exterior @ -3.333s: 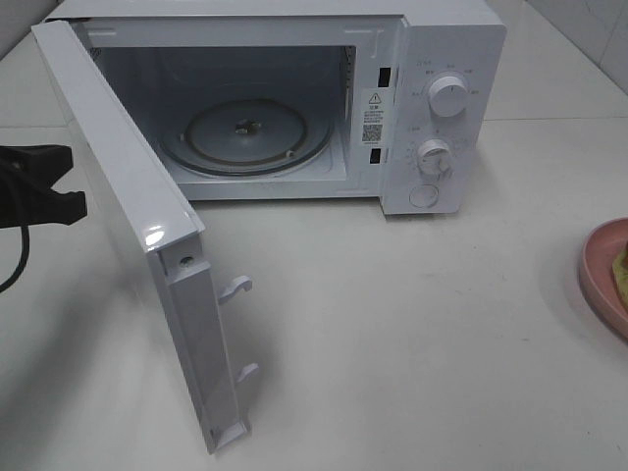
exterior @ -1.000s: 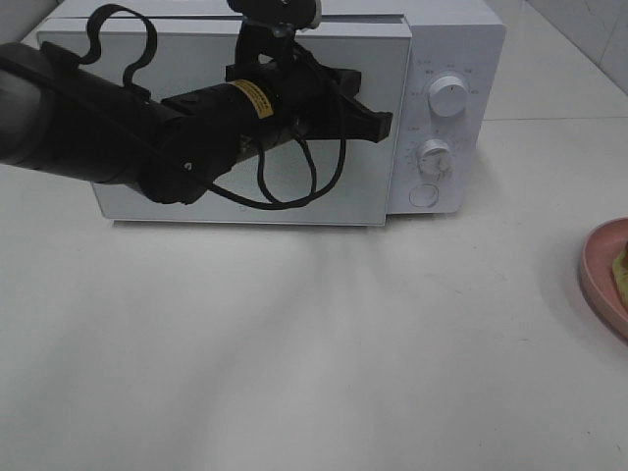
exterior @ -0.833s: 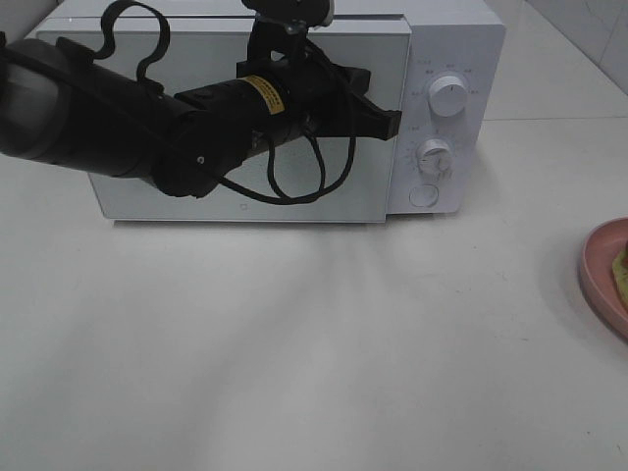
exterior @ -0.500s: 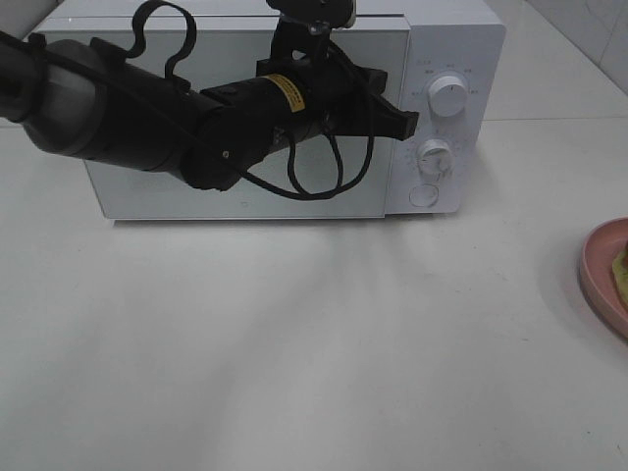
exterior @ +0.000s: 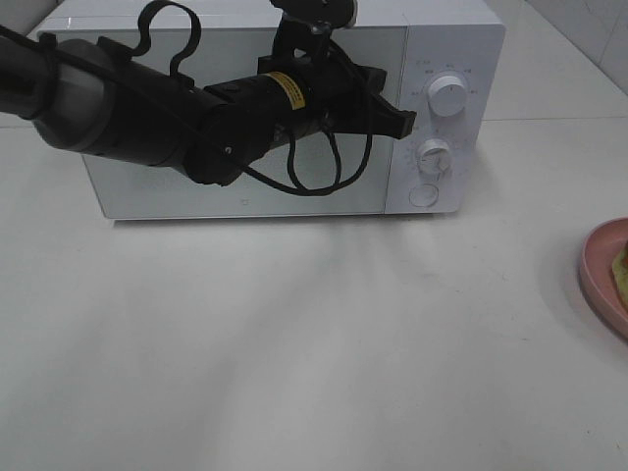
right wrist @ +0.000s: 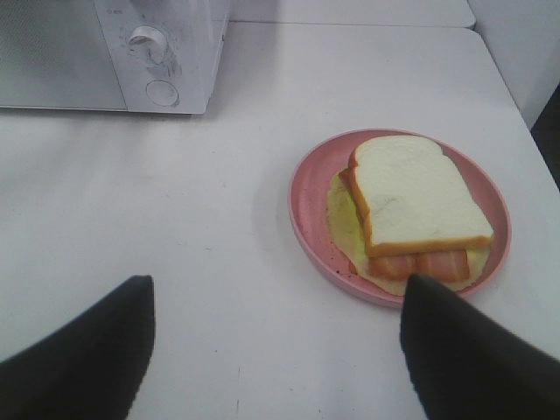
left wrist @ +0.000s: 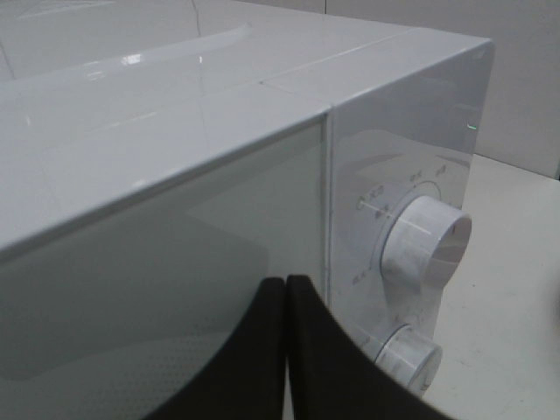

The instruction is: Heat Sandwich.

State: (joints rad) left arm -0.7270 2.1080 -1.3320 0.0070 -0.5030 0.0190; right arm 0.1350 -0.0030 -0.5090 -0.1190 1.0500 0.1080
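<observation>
The sandwich (right wrist: 420, 197), white bread over a yellowish filling with orange strips, lies on a round pink plate (right wrist: 306, 206); only a sliver of the sandwich (exterior: 621, 267) and the plate (exterior: 601, 275) shows at the right edge of the high view. My right gripper (right wrist: 276, 346) hovers open on the near side of the plate, nothing between its fingers. The white microwave (exterior: 451, 59) stands with its door closed. My left gripper (exterior: 397, 118) is shut and empty, its fingertips (left wrist: 286, 282) together at the door's right edge beside the upper knob (left wrist: 426, 249).
The left arm (exterior: 147, 108) stretches across the microwave door from the left. A lower knob (exterior: 433, 154) and a round button (exterior: 423, 195) sit on the control panel. White tabletop (exterior: 294, 343) spreads in front of the microwave.
The microwave door, open at first, now stands closed. Over the last second my shut left gripper stayed almost still at the door's right edge. The plate has not moved.
</observation>
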